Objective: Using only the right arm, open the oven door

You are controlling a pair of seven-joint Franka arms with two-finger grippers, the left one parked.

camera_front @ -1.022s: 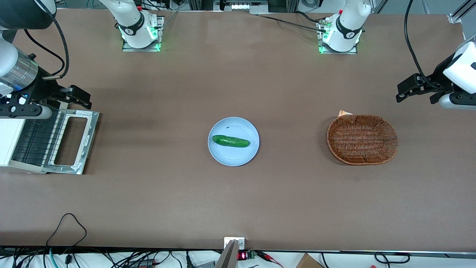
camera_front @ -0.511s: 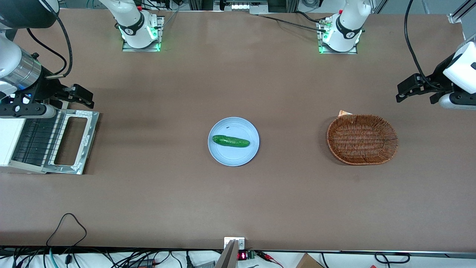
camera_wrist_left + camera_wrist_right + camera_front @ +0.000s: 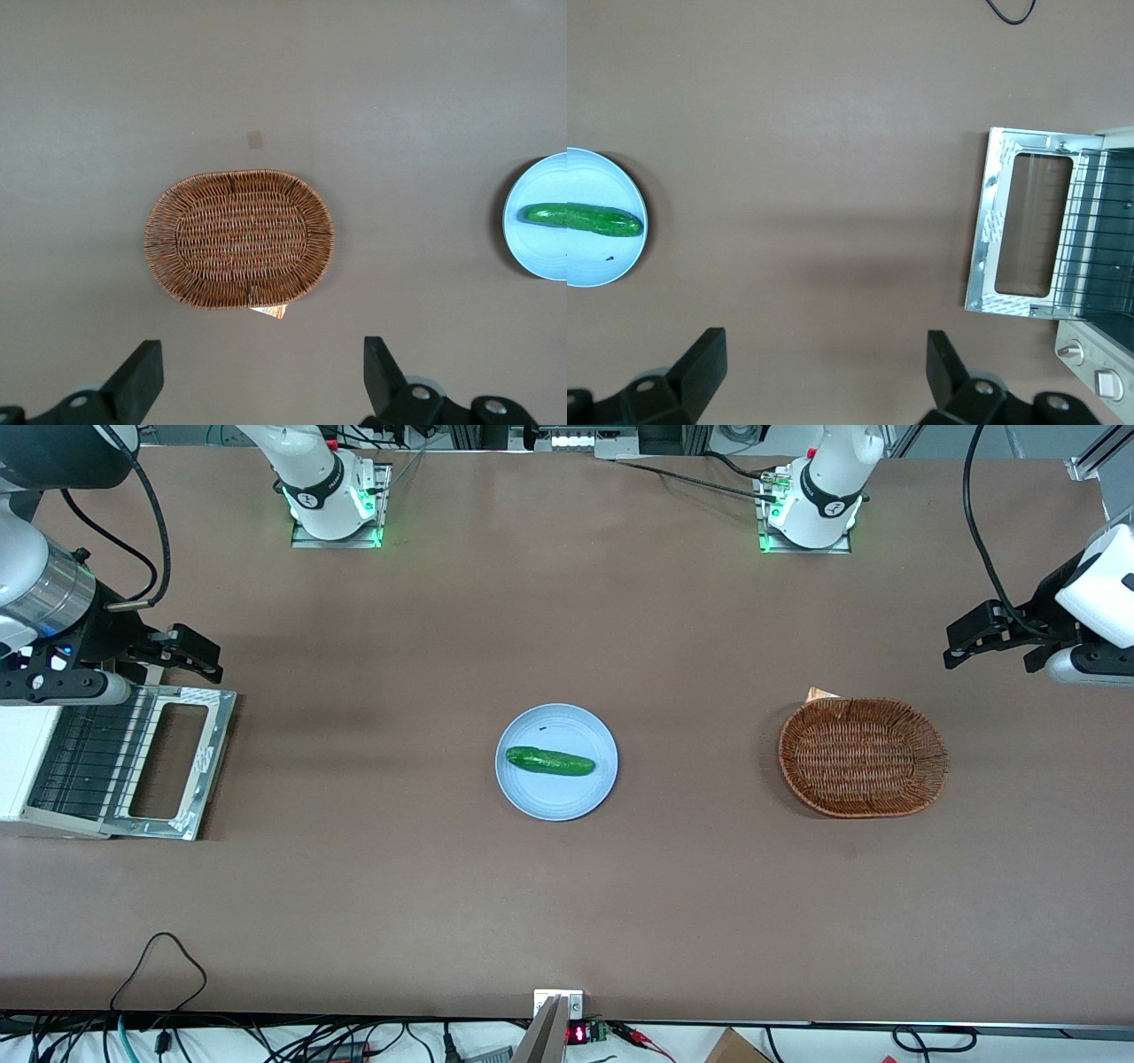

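front cam: high, looks steeply down on the whole counter (image 3: 567, 912). both wrist cams point straight down, closer in. right wrist and front share the oven door (image 3: 1019, 235) and plate (image 3: 602, 221); left wrist and front share the basket (image 3: 239, 237).

A white toaster oven (image 3: 22, 766), a light-blue round plate (image 3: 556, 797), and an oval wicker basket (image 3: 862, 757) are carried by the brown table (image 3: 567, 903); the gripper (image 3: 199, 657) is held above it, fingers spread.
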